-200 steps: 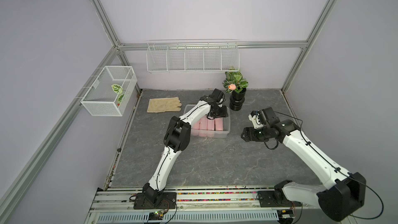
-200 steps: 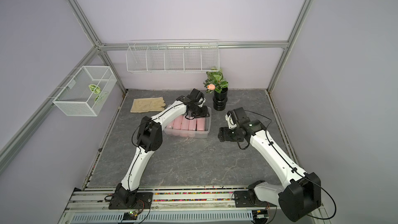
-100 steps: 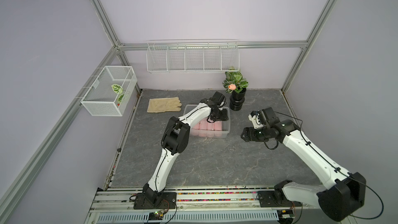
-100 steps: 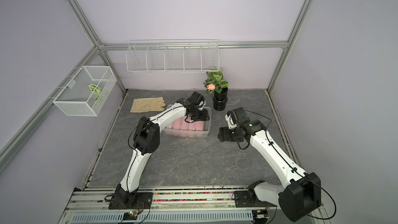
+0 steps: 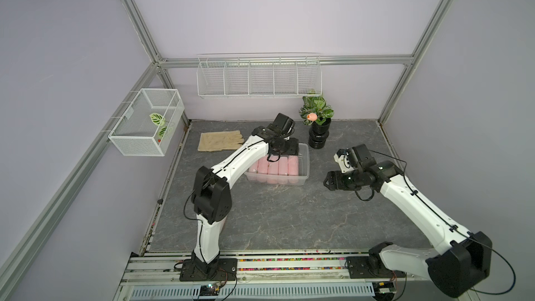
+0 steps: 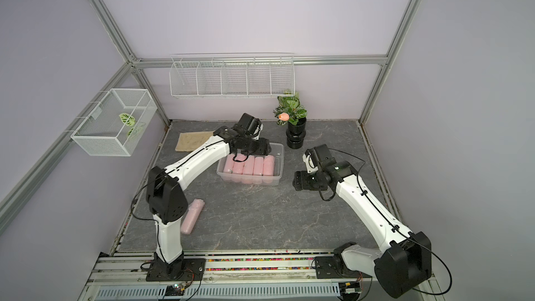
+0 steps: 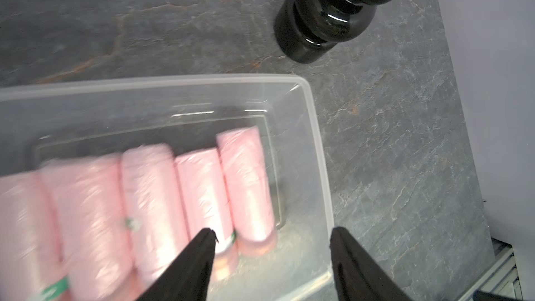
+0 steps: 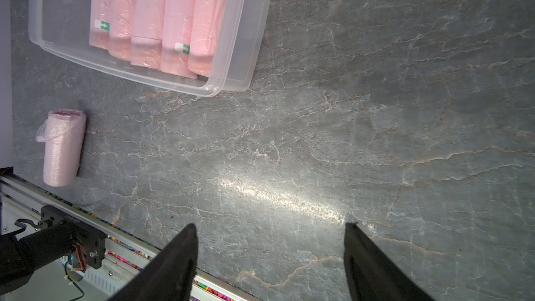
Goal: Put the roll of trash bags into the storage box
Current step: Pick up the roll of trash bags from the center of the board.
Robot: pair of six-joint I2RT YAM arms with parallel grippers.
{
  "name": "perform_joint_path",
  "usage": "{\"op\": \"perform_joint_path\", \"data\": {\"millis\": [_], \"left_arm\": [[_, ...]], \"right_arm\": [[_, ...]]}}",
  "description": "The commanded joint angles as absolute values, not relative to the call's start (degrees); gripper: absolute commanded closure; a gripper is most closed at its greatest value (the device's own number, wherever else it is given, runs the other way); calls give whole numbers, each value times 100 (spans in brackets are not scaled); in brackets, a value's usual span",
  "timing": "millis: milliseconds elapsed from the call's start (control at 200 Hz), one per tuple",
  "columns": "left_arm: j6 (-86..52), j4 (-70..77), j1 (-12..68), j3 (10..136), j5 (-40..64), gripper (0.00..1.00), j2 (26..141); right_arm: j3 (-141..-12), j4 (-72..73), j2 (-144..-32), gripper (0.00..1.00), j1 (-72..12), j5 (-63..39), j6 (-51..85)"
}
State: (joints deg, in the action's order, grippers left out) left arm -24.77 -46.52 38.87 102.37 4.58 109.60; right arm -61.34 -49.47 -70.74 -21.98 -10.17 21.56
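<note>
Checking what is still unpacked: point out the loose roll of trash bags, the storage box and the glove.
loose roll of trash bags point(image 6: 193, 216): in a top view, middle of its side.
storage box point(image 6: 278, 166): in a top view, its bare end wall.
glove point(image 5: 220, 141): in a top view, its palm.

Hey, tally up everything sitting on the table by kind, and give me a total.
Storage box: 1
Pink trash bag rolls: 6 (5 in the box, 1 loose roll on the table)
Beige glove: 1
Potted plant: 1
Total: 9
</note>
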Motion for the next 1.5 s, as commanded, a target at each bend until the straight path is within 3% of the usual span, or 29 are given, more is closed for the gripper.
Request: {"op": "perform_joint_path", "data": {"millis": [0, 315, 615, 1015, 1235, 1495], "left_arm": [[-2494, -5231, 3675, 9441, -211, 30, 10351], [-3012, -7202, 3577, 8053, -1178, 24, 8671], [-3621, -7683, 3510, 6938, -1405, 14, 7520], [-2788, -7877, 2798, 6598, -1816, 5, 8160], [-2265, -7360, 2224, 6280, -894, 5, 8504], [-2071, -7318, 1739, 6306, -511, 1, 9302]], "right_arm": [[-6059, -4878, -7040, 19, -2154, -1071, 2060], [-6105, -4673, -7167, 19, -2160, -1342, 1942], [-6024, -4531, -7208, 19, -2156, -1556, 1871], [-5913, -4475, -7194, 19, -2154, -1591, 1897], [-5922, -4416, -7327, 19, -2154, -1677, 1907], [-5906, -4336, -7444, 19, -2154, -1756, 1881]]}}
